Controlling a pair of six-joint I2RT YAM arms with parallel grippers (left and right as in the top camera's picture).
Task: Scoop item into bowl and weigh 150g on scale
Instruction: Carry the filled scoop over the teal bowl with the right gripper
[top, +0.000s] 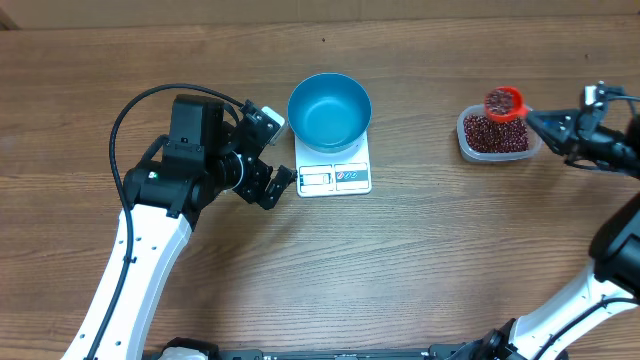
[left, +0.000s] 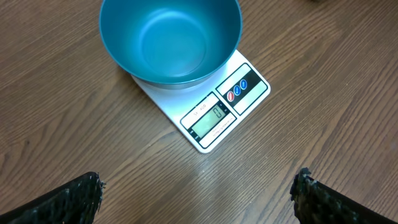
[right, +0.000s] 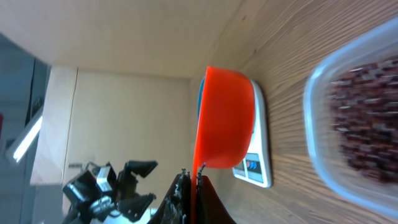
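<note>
**Loaded scoop is up, bowl is a straight shot to the left**

Starting at the right pincer (top: 537, 119): it's clenched on the handle of the small red plastic scoop (top: 503, 102), and from overhead the scoop looks heaped with small dark red-brown beans (top: 497, 134). It hangs over the far edge of the clear rectangular plastic tub (top: 464, 142), where the rest of the beans sit.

The bit that matters, I'd say: the scoop's long axis runs handle-to-cup along the desk (top: 450, 250), cup end pointing to the robot's left. That's the way the round deep bright blue bowl (top: 330, 110) lies, well apart from the tub with bare wood between. So the carry looks like a plain sideways sweep, keeping the cup level so nothing rolls off.

The bowl is empty and sits on the flat white rectangular kitchen scale (top: 335, 178), display showing zero in the left wrist view.

Farthest off, the left pincer (top: 277, 152) is spread wide, holding nothing, just beside the scale. It's the nearer arm to the bowl, but the right one has the beans.
</note>
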